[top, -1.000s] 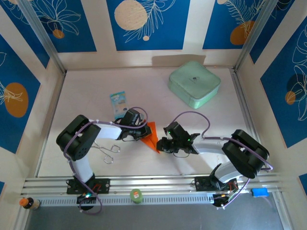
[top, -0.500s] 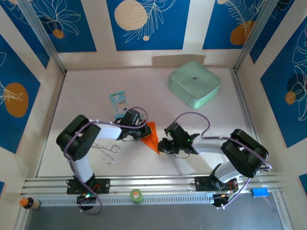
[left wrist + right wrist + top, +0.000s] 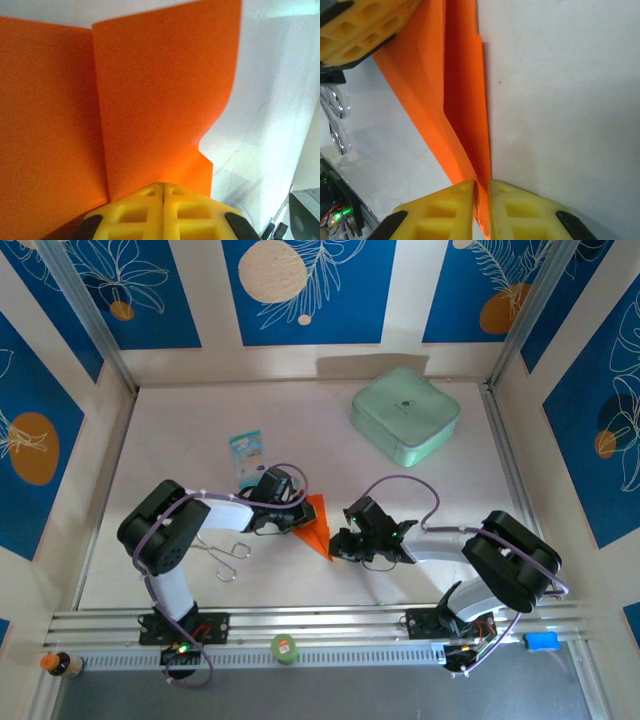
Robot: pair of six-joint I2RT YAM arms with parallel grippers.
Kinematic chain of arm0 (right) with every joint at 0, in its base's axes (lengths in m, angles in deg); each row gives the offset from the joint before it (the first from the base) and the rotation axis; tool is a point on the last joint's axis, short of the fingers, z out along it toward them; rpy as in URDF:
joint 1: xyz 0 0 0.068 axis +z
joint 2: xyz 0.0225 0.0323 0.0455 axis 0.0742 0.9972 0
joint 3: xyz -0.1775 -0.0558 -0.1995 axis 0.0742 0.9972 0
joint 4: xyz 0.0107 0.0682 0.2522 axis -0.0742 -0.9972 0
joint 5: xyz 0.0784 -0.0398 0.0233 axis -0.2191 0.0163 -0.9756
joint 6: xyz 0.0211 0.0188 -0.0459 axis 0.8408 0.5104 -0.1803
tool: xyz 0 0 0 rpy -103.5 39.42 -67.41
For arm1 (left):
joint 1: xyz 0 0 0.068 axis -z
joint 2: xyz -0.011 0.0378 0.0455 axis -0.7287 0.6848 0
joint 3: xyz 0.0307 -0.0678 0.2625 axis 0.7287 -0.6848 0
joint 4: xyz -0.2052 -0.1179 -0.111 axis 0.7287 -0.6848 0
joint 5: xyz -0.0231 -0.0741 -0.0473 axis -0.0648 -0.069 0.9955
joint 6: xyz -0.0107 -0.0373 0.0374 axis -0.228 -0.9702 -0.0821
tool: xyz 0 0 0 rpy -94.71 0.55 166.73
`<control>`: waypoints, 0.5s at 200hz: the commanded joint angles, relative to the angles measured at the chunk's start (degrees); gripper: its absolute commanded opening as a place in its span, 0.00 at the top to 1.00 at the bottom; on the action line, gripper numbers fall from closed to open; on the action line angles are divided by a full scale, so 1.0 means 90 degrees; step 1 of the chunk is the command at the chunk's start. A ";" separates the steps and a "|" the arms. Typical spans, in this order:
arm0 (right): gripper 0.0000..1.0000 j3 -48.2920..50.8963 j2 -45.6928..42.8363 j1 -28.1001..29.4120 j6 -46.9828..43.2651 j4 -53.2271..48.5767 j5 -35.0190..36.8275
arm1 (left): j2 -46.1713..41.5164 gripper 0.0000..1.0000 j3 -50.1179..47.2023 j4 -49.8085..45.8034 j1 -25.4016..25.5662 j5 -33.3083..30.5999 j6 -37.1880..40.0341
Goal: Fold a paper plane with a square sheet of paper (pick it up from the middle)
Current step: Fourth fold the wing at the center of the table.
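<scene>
**Item:** paper plane (image 3: 316,525), orange, part-folded to a narrow pointed wedge. It lies centre-front on the table (image 3: 190,420) between the two arms, tip toward the near edge. It is well apart from the mint-green box (image 3: 405,416) and the blue-and-white packet (image 3: 246,454).

**L gripper** (image 3: 291,520): at the wide end. Wrist view shows jaws pressed flat together, no gap, w/ the paper's edge running into the seam. Judged a pinch on the paper plane; the layers rise ahead of it along a crease.

**R gripper** (image 3: 481,194): at the pointed end, jaws at a narrow slit w/ the orange tip between them, not yet clamped.

**Step in hand (judgement):** mid-fold, approx. past halfway. Nose and centre crease look made; wing flaps appear not yet turned down. Only the wide end is held, so the body isn't stretched along its crease.

**Next move calls for:** one gripper grips a flap edge while the other anchors the body. The fold must run parallel to the centre crease. Risk: thin paper tears or slips if both pull
</scene>
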 commanded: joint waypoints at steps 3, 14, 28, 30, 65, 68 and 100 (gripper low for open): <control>0.80 0.0146 -0.0580 -0.0117 0.0148 -0.0240 0.0021 | 0.0112 0.97 -0.0171 -0.0346 0.0028 -0.0133 -0.0017; 0.79 0.0129 -0.0847 -0.0240 0.0075 -0.0217 -0.0080 | 0.0113 0.97 -0.0162 -0.0365 0.0028 -0.0132 -0.0003; 0.79 0.0000 -0.1022 -0.0353 -0.0112 -0.0257 -0.0288 | 0.0111 0.97 -0.0159 -0.0366 0.0028 -0.0137 0.0003; 0.79 -0.0023 -0.1020 -0.0364 -0.0159 -0.0259 -0.0337 | 0.0112 0.97 -0.0161 -0.0365 0.0028 -0.0140 0.0002; 0.93 -0.0759 -0.0383 -0.0256 -0.0639 -0.0349 -0.0988 | 0.0139 0.97 -0.0152 -0.0356 0.0028 -0.0132 -0.0015; 0.93 -0.0816 -0.0297 -0.0221 -0.0663 -0.0397 -0.0974 | 0.0142 0.97 -0.0152 -0.0356 0.0028 -0.0132 -0.0015; 0.95 -0.1603 0.0644 0.0128 -0.0852 -0.0964 -0.0696 | 0.0134 0.97 -0.0159 -0.0365 0.0026 -0.0130 -0.0017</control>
